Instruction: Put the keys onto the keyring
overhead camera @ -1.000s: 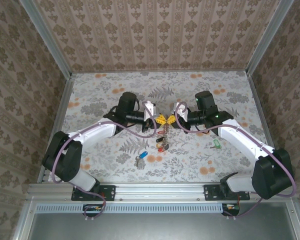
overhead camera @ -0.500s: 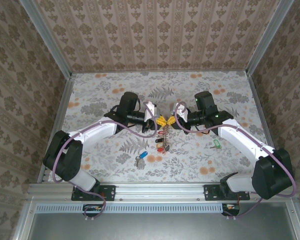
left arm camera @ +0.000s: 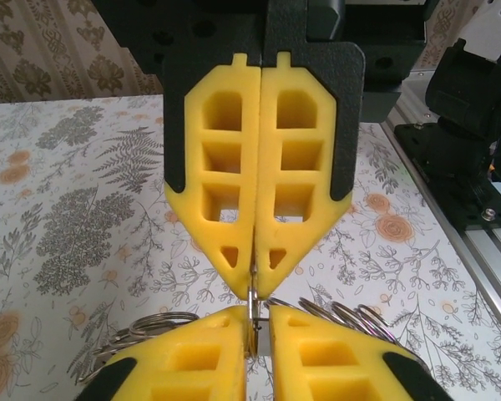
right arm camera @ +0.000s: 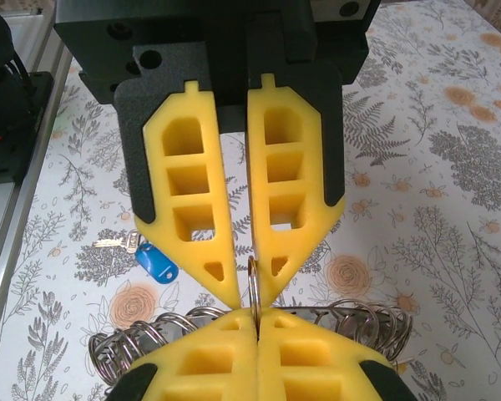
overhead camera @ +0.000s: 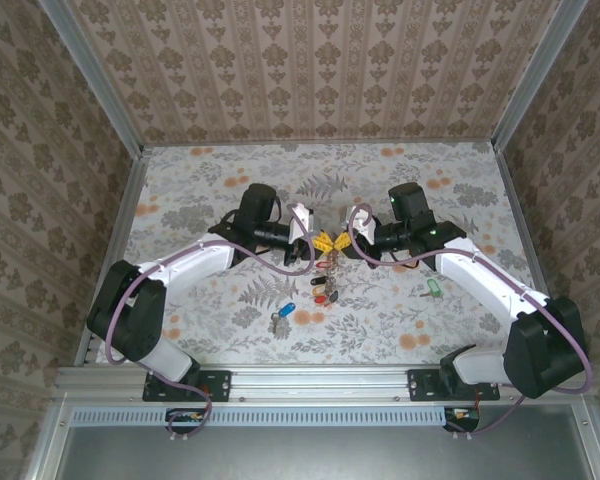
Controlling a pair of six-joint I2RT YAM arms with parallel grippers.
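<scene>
While two keys lie loose — right tool pinches one keyring, left tool slightly open around it.

the left hand sits at the bottom edge, its two yellow fingers a narrow slit apart with a thin upright strip of metal caught in the slit. facing it tip to tip from above is the right hand, its yellow fingers pressed together on the same strip. wire loops of the keyring fan out to both sides just behind the left fingers, above the flowered counter. a black arm base stands on a metal rail at the right.
</scene>
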